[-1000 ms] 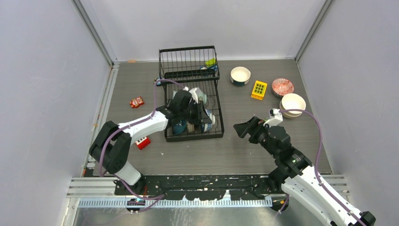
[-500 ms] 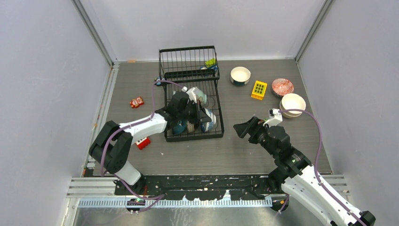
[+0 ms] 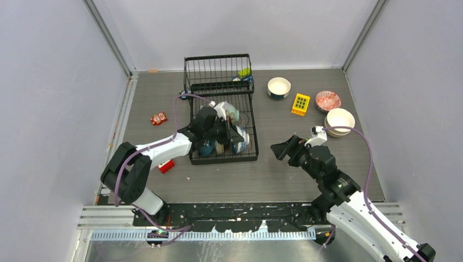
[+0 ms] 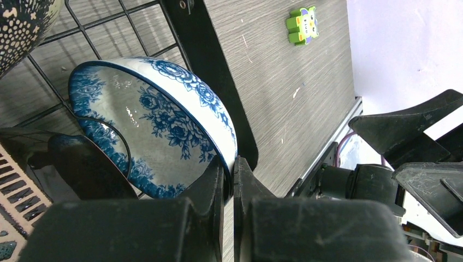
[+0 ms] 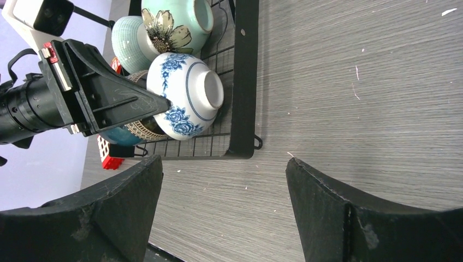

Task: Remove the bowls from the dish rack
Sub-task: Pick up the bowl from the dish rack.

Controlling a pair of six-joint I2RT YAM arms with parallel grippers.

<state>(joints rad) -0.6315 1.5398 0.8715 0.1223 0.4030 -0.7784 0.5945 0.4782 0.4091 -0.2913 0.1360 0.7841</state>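
Top view: the left hand has closed within the last second inside the dish rack, apparently on the blue-and-white bowl, so lifting can follow. The right hand hovers open over the counter.

Left wrist view: confirms that the fingers pinch the bowl's rim.

Right wrist view: the bowl stands on edge at the rack's front right corner.

Top external: fixed, high, behind both arm bases; looks down on the whole bench.
Left wrist: very close; looks along its own fingers onto the rim of the blue-and-white bowl, facing rightward across the bench.
Right wrist: low, farther back; faces the near right corner of the dish rack.
Shared by all three: that bowl and the rack's right edge.
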